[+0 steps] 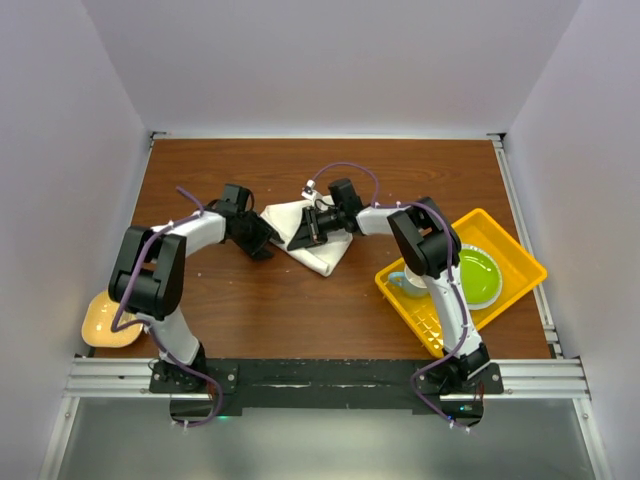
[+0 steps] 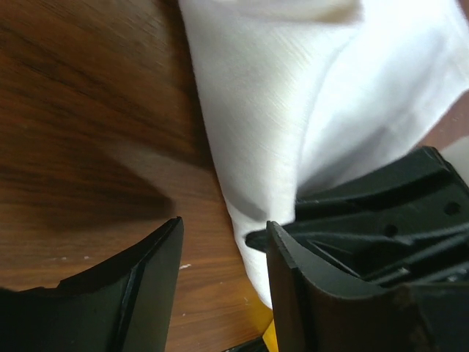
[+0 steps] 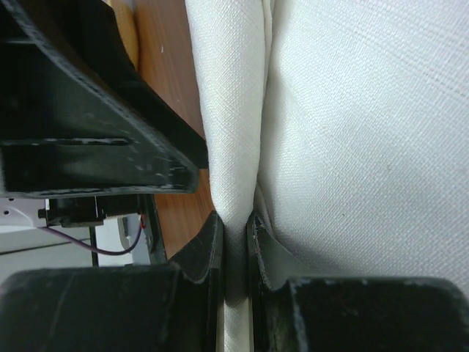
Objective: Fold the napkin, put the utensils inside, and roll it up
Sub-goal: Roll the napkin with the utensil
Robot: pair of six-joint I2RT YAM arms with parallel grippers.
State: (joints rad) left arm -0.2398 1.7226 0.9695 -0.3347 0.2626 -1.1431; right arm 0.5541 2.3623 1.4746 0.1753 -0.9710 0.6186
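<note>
Napkin (image 1: 318, 252) is bunched between the grippers, right gripper (image 3: 234, 220) clamped on a fold. Left gripper (image 2: 223, 229) is released, jaws apart on nothing; cloth lies just to its right, maybe touching.

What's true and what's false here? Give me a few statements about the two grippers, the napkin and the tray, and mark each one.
1. The right gripper is pinching a fold of the napkin. True.
2. The left gripper is clamped on the napkin. False: its jaws stand open, and the cloth's edge lies loose beside one finger.
3. The yellow tray holds a green dish. True.
4. The napkin lies inside the yellow tray. False: it lies on the table, to the left of the tray.
</note>
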